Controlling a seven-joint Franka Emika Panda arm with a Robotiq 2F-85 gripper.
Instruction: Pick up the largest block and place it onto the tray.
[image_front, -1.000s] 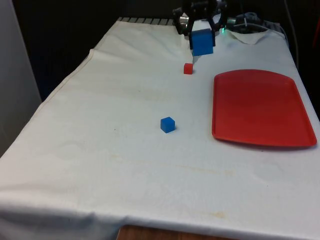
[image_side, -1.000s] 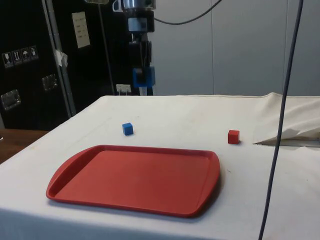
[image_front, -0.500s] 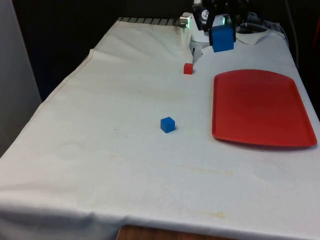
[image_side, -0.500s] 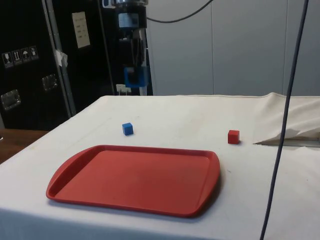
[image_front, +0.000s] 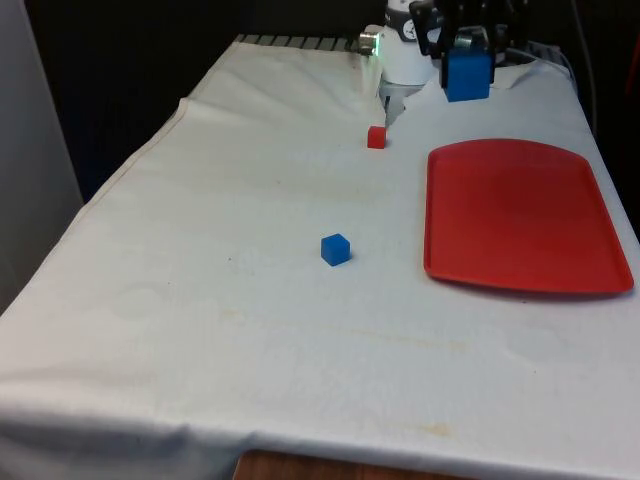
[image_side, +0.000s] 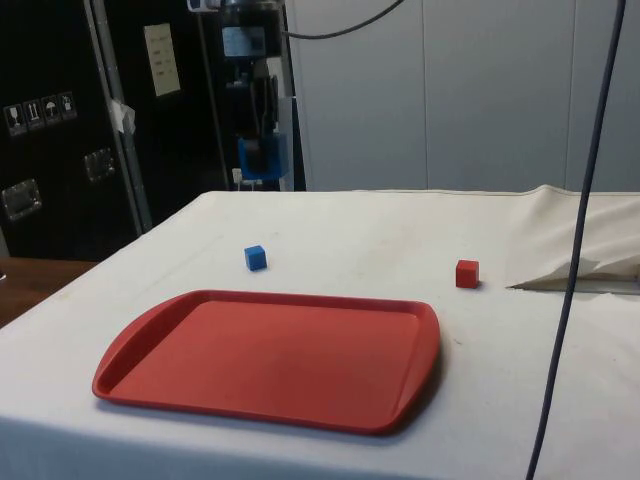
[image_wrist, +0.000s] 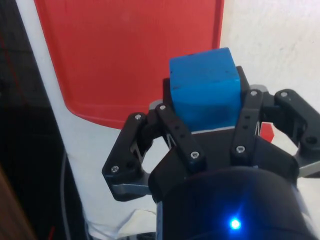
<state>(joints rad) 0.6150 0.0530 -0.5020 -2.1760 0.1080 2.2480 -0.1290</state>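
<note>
I had the pincer (image_front: 468, 62) clamped on the largest block (image_front: 468, 75), lifted clear of the surface at the tray's (image_front: 520, 215) 12 o'clock edge; lowering and release remained.

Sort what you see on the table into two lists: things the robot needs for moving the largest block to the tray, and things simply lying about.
Part of the job:
- large blue block, held off the table
- gripper, shut on that block
- red tray, nothing on it

Lying about:
- small blue block on the cloth
- small red block on the cloth
</note>
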